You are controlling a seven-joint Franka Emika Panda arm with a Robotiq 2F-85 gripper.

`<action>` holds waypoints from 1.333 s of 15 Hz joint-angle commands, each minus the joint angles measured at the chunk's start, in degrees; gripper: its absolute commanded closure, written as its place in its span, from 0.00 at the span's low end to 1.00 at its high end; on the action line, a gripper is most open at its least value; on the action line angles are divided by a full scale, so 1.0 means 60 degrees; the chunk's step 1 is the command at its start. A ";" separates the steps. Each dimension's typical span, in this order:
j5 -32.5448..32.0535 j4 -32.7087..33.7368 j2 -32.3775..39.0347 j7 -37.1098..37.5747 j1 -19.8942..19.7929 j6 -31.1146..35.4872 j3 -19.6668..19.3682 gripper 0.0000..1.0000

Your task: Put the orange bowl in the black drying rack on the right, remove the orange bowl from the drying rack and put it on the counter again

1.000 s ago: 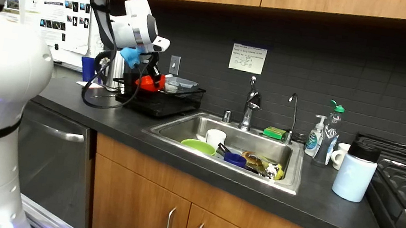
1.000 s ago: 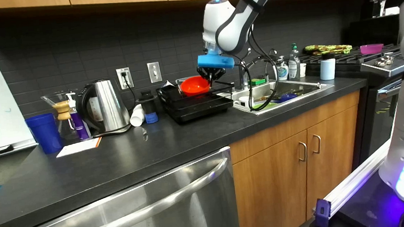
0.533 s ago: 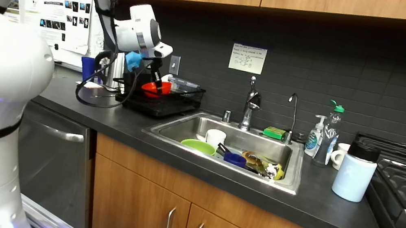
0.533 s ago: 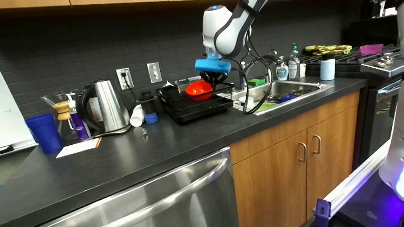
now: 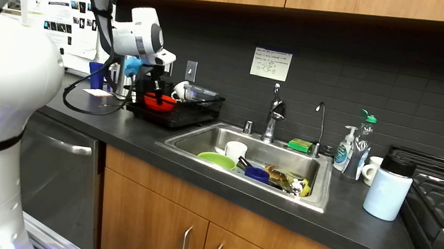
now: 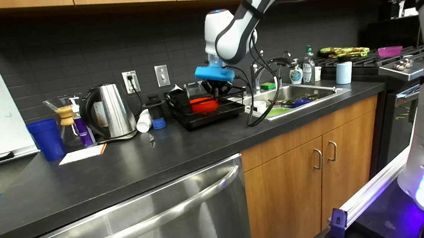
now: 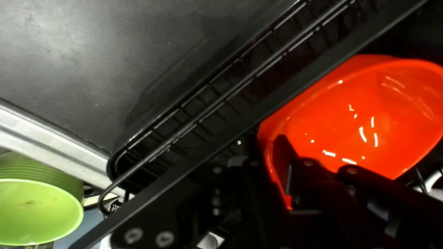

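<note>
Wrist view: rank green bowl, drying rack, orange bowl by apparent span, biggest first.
1. drying rack, running out of frame
2. orange bowl
3. green bowl, cut off at the left edge
The orange bowl is nearer the camera, so the bowls' true size order is unsure.

there's one orange bowl (image 7: 367,114), one drying rack (image 6: 211,116), one kettle (image 6: 115,113).

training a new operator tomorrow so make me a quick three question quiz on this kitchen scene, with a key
1. Where is the orange bowl?
a) in the sink
b) in the black drying rack
c) on the stove

2. True or false: the light blue bottle stands on the counter.

3. In the wrist view, which part of the orange bowl does the gripper straddle?

Key: 1 b; 2 true; 3 its rim.
</note>
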 commanded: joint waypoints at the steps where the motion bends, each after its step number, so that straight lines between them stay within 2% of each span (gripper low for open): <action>1: 0.0013 -0.0092 -0.0221 -0.0029 0.0383 -0.0040 -0.0179 0.52; 6: -0.0610 -0.0131 -0.0347 0.0118 0.0707 -0.0034 -0.0335 0.19; 8: -0.0532 -0.0270 -0.0496 -0.0001 0.0723 -0.0012 -0.0251 0.04; 11: -0.0663 -0.0426 -0.0834 0.0089 0.0802 0.0085 -0.0266 0.00; 12: -0.1074 -0.0475 -0.0977 0.0322 0.0892 0.0100 -0.0379 0.00; 18: -0.4870 -0.0747 -0.2006 0.1925 0.1029 0.0101 -0.0687 0.00; 20: -0.4038 -0.1470 -0.2840 0.1190 0.0899 0.0438 -0.0366 0.00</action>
